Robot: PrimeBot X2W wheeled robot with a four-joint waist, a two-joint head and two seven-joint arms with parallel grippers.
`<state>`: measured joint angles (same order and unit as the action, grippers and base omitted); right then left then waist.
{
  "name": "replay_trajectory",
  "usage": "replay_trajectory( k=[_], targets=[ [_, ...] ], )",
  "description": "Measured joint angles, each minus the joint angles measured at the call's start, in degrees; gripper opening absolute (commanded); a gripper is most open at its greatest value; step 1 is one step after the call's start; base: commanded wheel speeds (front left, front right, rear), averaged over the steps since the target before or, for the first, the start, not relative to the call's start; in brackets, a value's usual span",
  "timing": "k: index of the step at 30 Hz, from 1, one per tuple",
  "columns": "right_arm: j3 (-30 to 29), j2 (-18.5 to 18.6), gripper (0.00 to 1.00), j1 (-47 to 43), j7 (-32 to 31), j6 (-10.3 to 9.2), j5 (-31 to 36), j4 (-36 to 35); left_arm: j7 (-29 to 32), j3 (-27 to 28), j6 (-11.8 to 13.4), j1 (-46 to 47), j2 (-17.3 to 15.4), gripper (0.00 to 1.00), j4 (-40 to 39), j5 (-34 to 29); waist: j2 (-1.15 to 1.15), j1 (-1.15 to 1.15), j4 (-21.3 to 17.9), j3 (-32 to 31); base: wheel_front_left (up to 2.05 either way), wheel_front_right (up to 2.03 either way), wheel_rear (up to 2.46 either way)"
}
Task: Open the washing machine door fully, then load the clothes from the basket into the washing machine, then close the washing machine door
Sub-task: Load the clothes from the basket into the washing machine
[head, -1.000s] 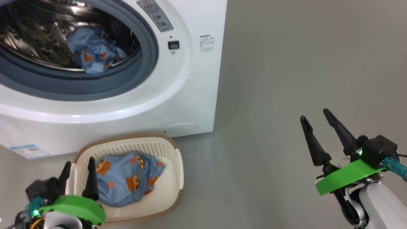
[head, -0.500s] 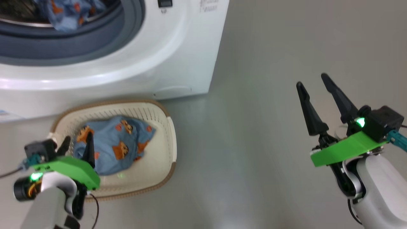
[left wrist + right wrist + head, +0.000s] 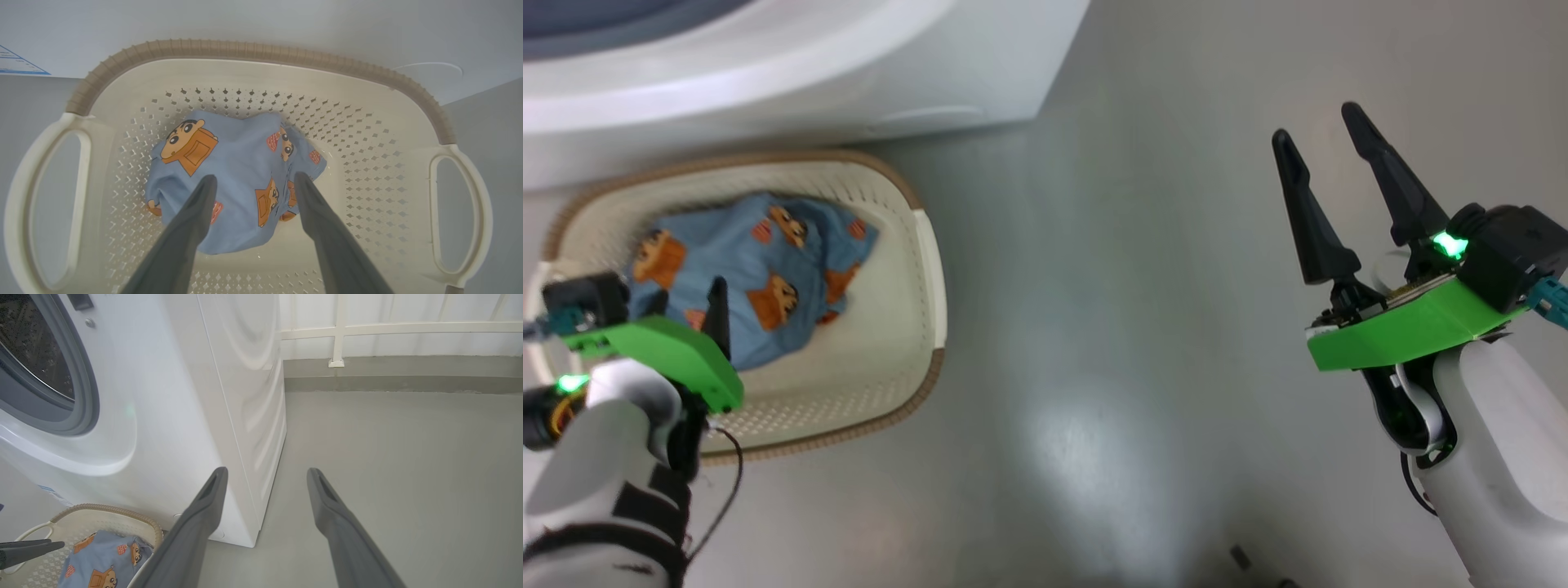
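Left wrist view showed the left gripper (image 3: 255, 176), jaws open, newly lowered over the cartoon-print garment (image 3: 237, 159) in the basket (image 3: 261, 49), 9 o'clock in head view; right gripper (image 3: 1315, 121) open, empty. Grasp seemed next.

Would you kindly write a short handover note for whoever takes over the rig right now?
Left gripper: jaws open, straddling the blue garment in the basket, not closed on it.
Right gripper: jaws open, empty, above the floor beside the washing machine.
Done: drum mouth uncovered.
Left: load that garment, close the door.
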<state>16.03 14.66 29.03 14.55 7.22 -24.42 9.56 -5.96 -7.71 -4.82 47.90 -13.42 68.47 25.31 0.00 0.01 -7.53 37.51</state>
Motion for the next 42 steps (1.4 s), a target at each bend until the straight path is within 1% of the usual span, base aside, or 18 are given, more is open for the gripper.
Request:
replay_trajectory(
  k=[9, 13, 16, 19, 24, 30, 32, 33, 37, 38, 39, 40, 41, 42],
  targets=[
    [0.2, -1.5, 1.00, 3.3, 0.0, 0.00, 0.3, -1.5, 0.6, 0.1, 0.9, 6.4, -2.0, 1.00, 3.3, 0.0, 0.00, 0.00, -2.0, 8.2, 0.00, 0.00, 0.00],
    [0.2, -2.2, 1.00, 4.0, 0.0, 0.01, 0.3, -1.9, 1.4, 0.7, 2.3, 8.3, -2.3, 1.00, 4.1, 1.0, 0.00, 0.00, -2.9, 11.3, 0.00, 0.00, 0.00],
    [0.1, -2.5, 1.00, 4.3, 0.0, 0.00, 0.3, -2.2, 1.6, 0.5, 2.5, 9.8, -2.4, 1.00, 4.4, 0.9, 0.00, 0.00, -3.5, 13.4, 0.00, 0.00, 0.00],
    [0.2, -3.1, 1.00, 4.7, 0.0, 0.00, 0.4, -2.5, 2.0, 0.3, 3.4, 11.2, -3.3, 1.00, 4.6, 0.9, 0.00, -0.01, -4.0, 15.3, 0.00, 0.00, 0.00],
    [0.2, -3.5, 1.00, 4.9, 0.0, 0.00, 0.5, -3.2, 2.4, 0.3, 3.4, 12.6, -5.2, 1.00, 4.9, 0.9, 0.00, -0.01, -5.2, 17.9, 0.00, 0.00, 0.00],
    [0.2, -4.0, 1.00, 4.9, 0.0, 0.00, 0.8, -3.4, 2.9, -0.6, 3.3, 14.1, -5.6, 1.00, 5.2, 0.9, 0.00, -0.01, -6.7, 20.0, 0.00, 0.00, 0.00],
    [0.2, -4.2, 1.00, 4.9, 0.0, 0.00, 0.8, -3.4, 4.9, -1.1, 1.3, 14.3, -5.4, 1.00, 5.2, 0.9, 0.00, -0.01, -7.1, 20.3, 0.00, 0.00, 0.00],
    [0.2, -4.3, 1.00, 4.9, 0.0, 0.01, 0.8, -3.4, 5.7, -1.2, 1.0, 14.3, -5.3, 1.00, 5.2, 1.0, 0.00, -0.01, -7.3, 20.3, 0.00, 0.00, 0.00],
    [0.2, -4.5, 1.00, 4.9, 0.0, 0.01, 0.8, -3.4, 5.3, -1.3, 0.8, 14.3, -5.5, 1.00, 5.4, 1.0, 0.00, -0.01, -7.8, 20.1, 0.00, 0.00, 0.00],
    [0.2, -4.5, 1.00, 4.9, 0.0, 0.00, 0.8, -3.4, 5.2, -1.3, 0.8, 14.3, -5.5, 0.91, 5.4, 1.0, 0.00, -0.01, -7.8, 20.0, 0.00, 0.00, 0.00],
    [0.2, -4.5, 1.00, 4.9, 0.0, 0.00, 0.8, -3.4, 5.2, -1.4, 0.8, 14.3, -5.5, 0.47, 5.4, 1.0, 0.00, -0.01, -7.9, 19.9, 0.00, 0.00, 0.00],
    [0.2, -4.5, 1.00, 4.9, 0.0, 0.00, 0.8, -3.4, 5.0, -1.4, 0.9, 14.3, -5.6, 0.08, 5.4, 1.0, 0.00, -0.01, -7.9, 19.9, 0.00, 0.00, 0.00],
    [0.2, -4.5, 1.00, 4.9, 0.0, 0.00, 0.8, -3.4, 4.9, -1.4, 0.9, 14.3, -5.6, 0.00, 5.4, 1.0, 0.00, -0.02, -7.9, 20.0, 0.00, 0.00, 0.00],
    [0.2, -4.5, 1.00, 4.9, 0.0, 0.00, 0.8, -3.4, 4.9, -1.5, 0.9, 14.3, -5.6, 0.00, 5.4, 1.0, 0.00, -0.01, -7.9, 20.0, 0.00, 0.00, 0.00]
  ],
)
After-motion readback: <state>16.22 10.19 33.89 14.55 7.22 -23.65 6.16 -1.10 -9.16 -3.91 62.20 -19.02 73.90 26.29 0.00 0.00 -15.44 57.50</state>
